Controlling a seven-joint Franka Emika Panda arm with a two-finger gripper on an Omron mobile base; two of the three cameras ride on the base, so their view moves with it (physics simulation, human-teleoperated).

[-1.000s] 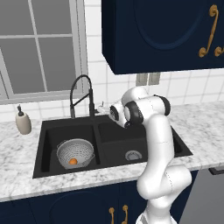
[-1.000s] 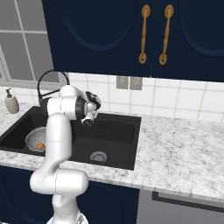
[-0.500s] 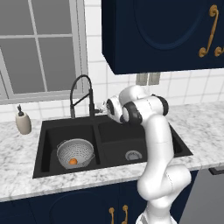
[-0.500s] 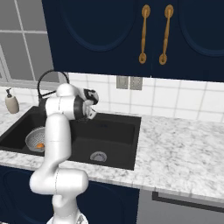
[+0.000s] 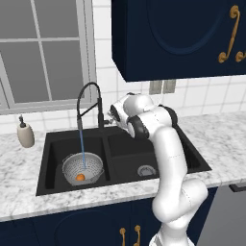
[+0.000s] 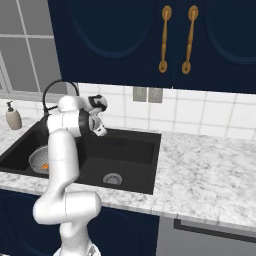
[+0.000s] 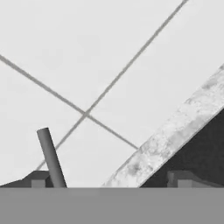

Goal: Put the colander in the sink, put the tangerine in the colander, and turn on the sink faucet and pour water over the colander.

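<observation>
Colander (image 5: 83,168) is sitting upright, mouth facing up, in the left basin of the sink (image 5: 158,156), and one tangerine (image 5: 80,177) is lying inside it on the bowl's floor. One sink faucet (image 5: 89,104) is arching over that basin from behind the sink's divider, and a thin stream of water (image 5: 81,148) is falling from its spout straight down into the colander. One soap dispenser (image 5: 25,132) is standing on the counter left of the sink. Beside the faucet, the gripper (image 5: 112,115) is hovering with its jaws spread wide, holding nothing. A slim grey lever (image 7: 51,158) is showing just by the fingertips (image 7: 37,180). No writing is readable anywhere.
</observation>
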